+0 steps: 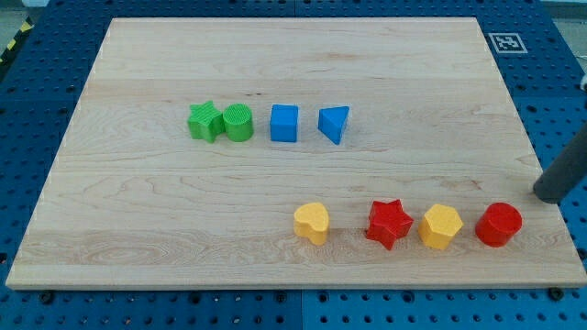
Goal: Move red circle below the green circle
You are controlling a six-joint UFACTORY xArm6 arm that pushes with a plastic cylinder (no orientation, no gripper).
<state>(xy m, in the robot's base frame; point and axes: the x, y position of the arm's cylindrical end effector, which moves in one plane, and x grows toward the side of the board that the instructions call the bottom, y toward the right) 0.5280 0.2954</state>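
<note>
The red circle point(499, 225) sits at the right end of the lower row, near the board's right edge. The green circle point(238, 122) stands far off at the upper left, touching a green star point(204, 121) on its left. My tip point(548, 195) is at the board's right edge, up and to the right of the red circle, with a gap between them. Only the rod's lower part shows.
A blue cube point(284, 123) and a blue triangle point(335, 123) stand right of the green circle. In the lower row, left of the red circle, are a yellow hexagon point(441, 226), a red star point(389, 223) and a yellow heart point(312, 222).
</note>
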